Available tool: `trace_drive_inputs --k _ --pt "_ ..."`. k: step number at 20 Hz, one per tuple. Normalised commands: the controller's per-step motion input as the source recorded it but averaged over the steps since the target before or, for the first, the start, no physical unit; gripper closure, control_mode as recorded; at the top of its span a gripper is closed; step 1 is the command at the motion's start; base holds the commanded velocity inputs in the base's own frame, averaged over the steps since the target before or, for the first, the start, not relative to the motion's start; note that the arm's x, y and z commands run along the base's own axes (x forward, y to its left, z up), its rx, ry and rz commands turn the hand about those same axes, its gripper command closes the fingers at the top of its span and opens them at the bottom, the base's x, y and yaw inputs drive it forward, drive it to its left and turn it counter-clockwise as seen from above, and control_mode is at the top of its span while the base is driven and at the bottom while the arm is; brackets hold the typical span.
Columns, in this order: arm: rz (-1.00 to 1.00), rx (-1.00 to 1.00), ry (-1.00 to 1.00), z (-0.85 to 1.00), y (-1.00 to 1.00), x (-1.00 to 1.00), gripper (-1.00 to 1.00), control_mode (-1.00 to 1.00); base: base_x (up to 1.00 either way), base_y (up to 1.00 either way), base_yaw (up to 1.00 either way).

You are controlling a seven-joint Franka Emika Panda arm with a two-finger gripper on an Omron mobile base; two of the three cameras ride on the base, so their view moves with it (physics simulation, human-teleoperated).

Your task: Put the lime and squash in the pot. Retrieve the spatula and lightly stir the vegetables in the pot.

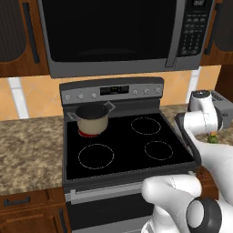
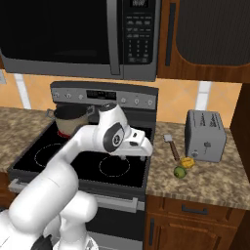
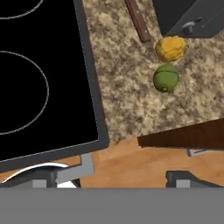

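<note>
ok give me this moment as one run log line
stage: reaching | end effector: open, empty, over counter edge | lime, squash: on counter by toaster | spatula: on counter | pot: on burner

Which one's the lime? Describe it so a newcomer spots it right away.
Find the grey toaster on the counter right of the stove. In front of its lower left corner lie two small pieces side by side; the lime is the one farther from the toaster. It is green and round, whereas the squash beside it is yellow and lumpy.
</note>
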Motion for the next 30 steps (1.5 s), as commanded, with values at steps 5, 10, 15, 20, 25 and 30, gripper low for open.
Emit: trace_drive_inputs --k 5,10,15,20,25,30 --pt "-0.1 0.07 0.04 -0.08 -1.0 0.68 -1.0 -1.0 0.0 0.0 0.0" --pt "-0.09 0.0 0.07 -0.19 -1.0 0.56 -1.0 -1.0 0.0 0.0 0.0" --pt "-0.05 0.09 0.0 -0.68 -0.94 0.12 -1.0 -1.0 0.0 0.0 0.0" --pt "0.0 0.06 -0.08 -0.41 -0.25 0.41 -1.0 -1.0 0.0 0.0 0.0" --pt "0.0 0.01 -0.04 -0.42 0.0 0.32 -1.0 -1.0 0.0 0.0 0.0" --pt "0.0 0.0 0.0 -0.53 0.0 0.14 -1.0 -1.0 0.0 0.0 0.0"
